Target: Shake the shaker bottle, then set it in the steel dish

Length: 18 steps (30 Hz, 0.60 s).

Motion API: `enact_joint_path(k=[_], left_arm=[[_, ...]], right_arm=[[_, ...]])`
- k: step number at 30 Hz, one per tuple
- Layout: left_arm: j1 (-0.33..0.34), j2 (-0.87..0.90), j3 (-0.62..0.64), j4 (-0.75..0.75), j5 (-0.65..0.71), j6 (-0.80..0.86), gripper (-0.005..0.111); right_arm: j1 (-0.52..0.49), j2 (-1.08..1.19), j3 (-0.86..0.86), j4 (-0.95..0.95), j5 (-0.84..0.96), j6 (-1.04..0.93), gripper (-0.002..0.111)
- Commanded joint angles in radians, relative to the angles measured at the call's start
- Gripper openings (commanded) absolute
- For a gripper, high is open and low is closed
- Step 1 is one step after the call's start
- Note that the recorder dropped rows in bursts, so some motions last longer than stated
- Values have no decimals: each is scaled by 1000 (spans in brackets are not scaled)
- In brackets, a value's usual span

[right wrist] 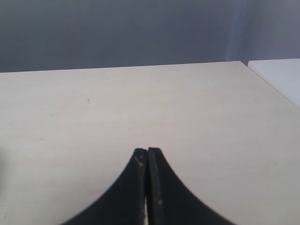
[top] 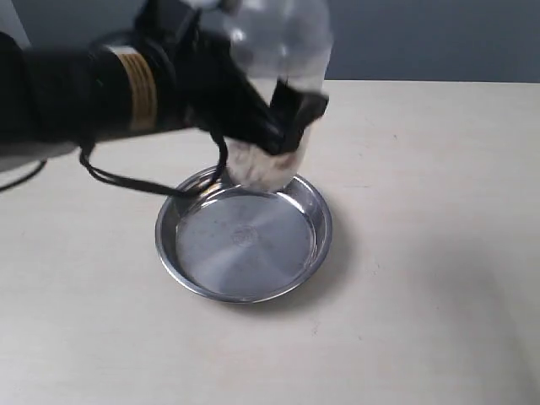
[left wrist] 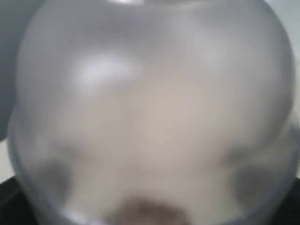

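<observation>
The left end effector [top: 285, 122], black and blocky, is clamped across the middle of the clear plastic shaker bottle [top: 277, 76] with its domed frosted top. One black finger [top: 299, 105] lies across the side of the bottle that faces the exterior camera; the other is hidden behind it. The bottle stands roughly upright in that grip and is smeared with blur. A pale brown mass of grains [top: 260, 169] sits in its lower end. That lower end shows just over the far rim of the round, shallow, shiny steel dish [top: 181, 253]; I cannot tell whether it touches the rim. In the left wrist view the frosted dome of the bottle [left wrist: 150, 117] fills almost the whole picture, out of focus.

Behind the end effector the black arm [top: 76, 93], ringed by a gold band, stretches away to the left of the dish. A thin black cable [top: 126, 181] droops from it near the dish's far left rim.

The dish itself rests flat on the pale beige counter [top: 439, 253], with nothing lying inside it.

The right end effector [right wrist: 147, 154] has its two black fingers pressed together with nothing between them, above bare counter [right wrist: 187, 103]. It does not appear in the exterior view, so its place relative to the dish cannot be told. A grey wall [right wrist: 117, 33] rises beyond the counter's far edge.
</observation>
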Motion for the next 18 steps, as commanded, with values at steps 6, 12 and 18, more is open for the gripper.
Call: enact_joint_path(k=[6,12,18], left_arm=[[0,25,37,11,-42,-21,0],[6,130,110,13,-29,-29,0],[13,-46,18,11,-85,-29,0]], right_arm=[[-3,-5,1,1,-13,-2,-1],[-3,-5,1,1,-13,-2,-1],[-3,-5,1,1,-13,-2,-1]])
